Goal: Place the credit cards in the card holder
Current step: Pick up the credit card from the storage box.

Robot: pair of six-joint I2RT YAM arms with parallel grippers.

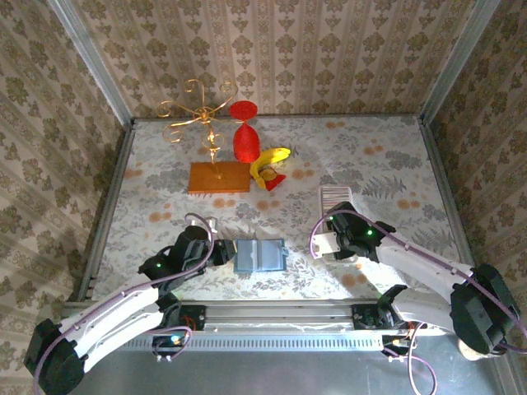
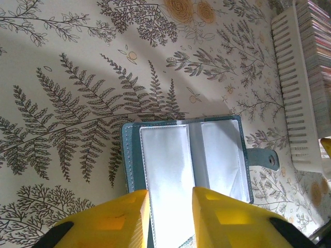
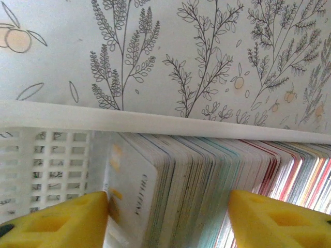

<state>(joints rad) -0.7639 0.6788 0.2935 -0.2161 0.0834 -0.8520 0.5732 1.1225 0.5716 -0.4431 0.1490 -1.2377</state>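
**Credit cards**: a dense pack of thin, pale-edged plastic rectangles standing on edge, face to face, inside the white slotted plastic tray. From above you find this tray right of centre on the flower-printed tabletop. Its long axis runs away from the arm bases, and the pack is stacked along that axis.

**Right gripper**: directly over the pack, yellow fingers spread wide astride a thick block of cards, one pad against the endmost card's face. Whether they squeeze the block, you cannot tell. The span takes in many cards, so a narrower bite looks necessary to lift just one.

**Card holder**: a teal-blue folding wallet with clear plastic sleeves. It lies open and flat, well to the left of the tray, between the two arms, its fold running away from the bases.

**Left gripper**: at the wallet's left edge, fingers a narrow gap apart, a clear sleeve showing between them. Pinching or merely hovering, you cannot tell.

**Coming move, as judged**: the right arm, nearer the cards, carries one leftward to the holder.
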